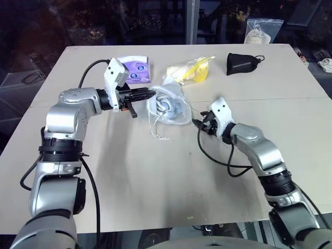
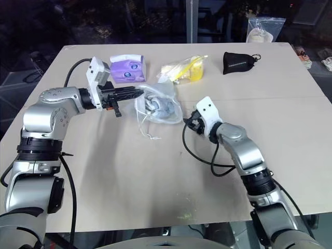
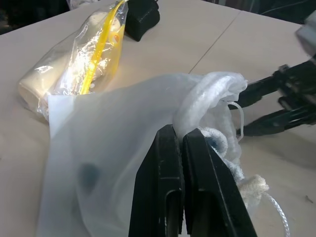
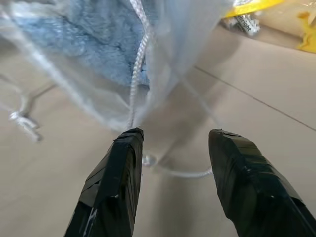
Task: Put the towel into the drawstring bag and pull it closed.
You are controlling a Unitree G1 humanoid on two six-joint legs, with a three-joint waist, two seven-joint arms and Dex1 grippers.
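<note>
A wide beige table [image 1: 155, 197] carries everything. Near its middle lies the drawstring bag [image 1: 167, 105], a frosted white pouch, puffed up and held off the surface at one side, with the light-blue towel [image 1: 171, 109] showing through its wall, so the towel sits inside the bag. The left gripper [image 1: 151, 93] reaches in from the left with its two black fingers pressed together, pinching the gathered rim of the bag at its mouth. The right gripper [image 1: 199, 124] hovers just beside the bag's other side, low over the table, its jaws parted with a clear gap between them; a thin white cord [image 4: 137, 69] from the bag runs down to the tip of one finger, and whether it is caught there I cannot tell. Behind the bag sit a clear packet with yellow contents [image 1: 189, 70], a purple tissue pack [image 1: 136, 70] and, well apart to the right, a small black pouch [image 1: 241, 63].
</note>
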